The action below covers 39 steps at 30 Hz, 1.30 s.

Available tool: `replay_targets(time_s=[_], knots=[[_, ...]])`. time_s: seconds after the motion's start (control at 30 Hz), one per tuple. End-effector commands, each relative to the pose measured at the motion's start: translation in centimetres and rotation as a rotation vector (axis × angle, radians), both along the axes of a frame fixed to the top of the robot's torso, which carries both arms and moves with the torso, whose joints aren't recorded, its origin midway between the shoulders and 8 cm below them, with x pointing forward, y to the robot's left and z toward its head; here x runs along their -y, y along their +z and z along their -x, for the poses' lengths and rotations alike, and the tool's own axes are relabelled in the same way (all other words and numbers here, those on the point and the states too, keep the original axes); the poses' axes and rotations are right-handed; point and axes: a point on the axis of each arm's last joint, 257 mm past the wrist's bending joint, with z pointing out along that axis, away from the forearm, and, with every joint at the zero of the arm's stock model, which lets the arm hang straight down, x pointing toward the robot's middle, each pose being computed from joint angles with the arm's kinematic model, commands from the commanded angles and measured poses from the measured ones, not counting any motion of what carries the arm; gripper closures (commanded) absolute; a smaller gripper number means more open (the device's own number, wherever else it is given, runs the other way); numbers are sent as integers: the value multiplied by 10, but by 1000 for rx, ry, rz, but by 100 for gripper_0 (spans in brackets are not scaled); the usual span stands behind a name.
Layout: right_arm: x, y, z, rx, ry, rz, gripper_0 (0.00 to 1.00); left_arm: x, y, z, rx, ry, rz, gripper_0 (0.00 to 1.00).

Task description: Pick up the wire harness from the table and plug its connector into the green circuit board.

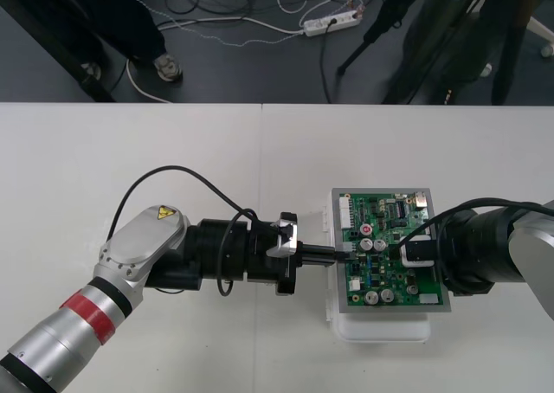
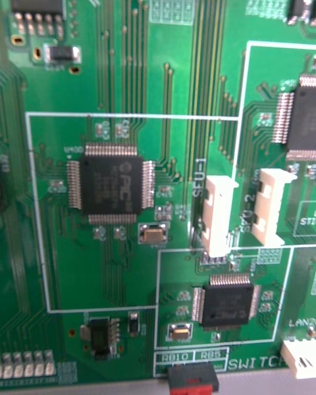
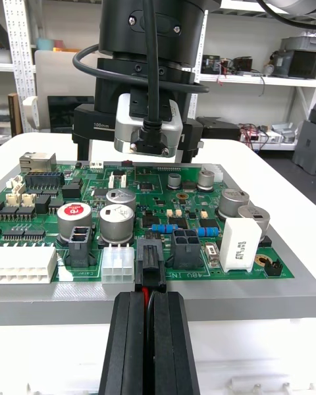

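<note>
Since my left hand (image 3: 145, 297) is clenched on the harness (image 3: 149, 278), with a red wire (image 3: 143, 292) pinched between the black fingers (image 3: 125, 342) and the plug (image 3: 150, 258) standing out just past their tips, what counts now is how that plug lies to the board (image 3: 164, 204). It is dead ahead of me, at the board's near edge, in the gap between a white header (image 3: 118, 263) and a black header (image 3: 186, 249). Its long axis runs in line with my fingers, pointing into the board. From above, my left arm lies low along the desk (image 1: 173, 151), reaching from the left toward the board's left edge, so I judge any further push would go straight on along that line, not sideways. Whether the plug is already seated in a socket or only touching the edge I cannot tell (its lower end is hidden behind my fingertips and the grey rim). The white header beside it looks empty. The rest of the harness is hidden inside my grip. My right hand (image 1: 415, 253) hangs at the far edge of the board, well behind the plug, so the left is plainly the nearer one and the one at work. The board sits on a white base (image 1: 381, 331), square to my approach.
</note>
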Motion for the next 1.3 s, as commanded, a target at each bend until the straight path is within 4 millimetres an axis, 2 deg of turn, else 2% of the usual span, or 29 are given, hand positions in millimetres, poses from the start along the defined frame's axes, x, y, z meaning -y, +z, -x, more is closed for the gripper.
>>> replay_targets(time_s=[0.03, 0.77, 0.83, 0.87, 0.9, 0.93, 0.97, 1.0, 1.03, 1.13, 1.3], knots=[[-18, 8, 0, 17, -12, -40, 0, 34, 33, 2, 57, -15, 64, 100], [-15, 10, -1, 21, -13, -32, 0, 22, 25, -2, 53, -4, 39, 99], [-14, 10, -1, 21, -15, -31, 0, 21, 25, -2, 53, -5, 37, 90], [-15, 10, -1, 21, -15, -33, 0, 21, 25, -2, 51, -2, 38, 81], [-15, 10, -1, 21, -15, -33, 0, 21, 25, -2, 51, -2, 38, 81], [-14, 9, -1, 20, -14, -30, 0, 21, 25, -2, 51, -2, 38, 69], [-14, 9, -1, 20, -14, -32, 0, 21, 25, -3, 49, -2, 41, 52], [-14, 9, -1, 20, -14, -32, 0, 21, 25, -3, 49, -2, 41, 52], [-14, 10, -1, 20, -14, -32, 0, 20, 25, -3, 50, -1, 38, 38], [-15, 10, -1, 20, -14, -34, 0, 16, 23, -5, 47, 5, 33, 33], [-15, 9, -1, 19, -14, -33, 0, 10, 21, -8, 48, 12, 26, 32]])
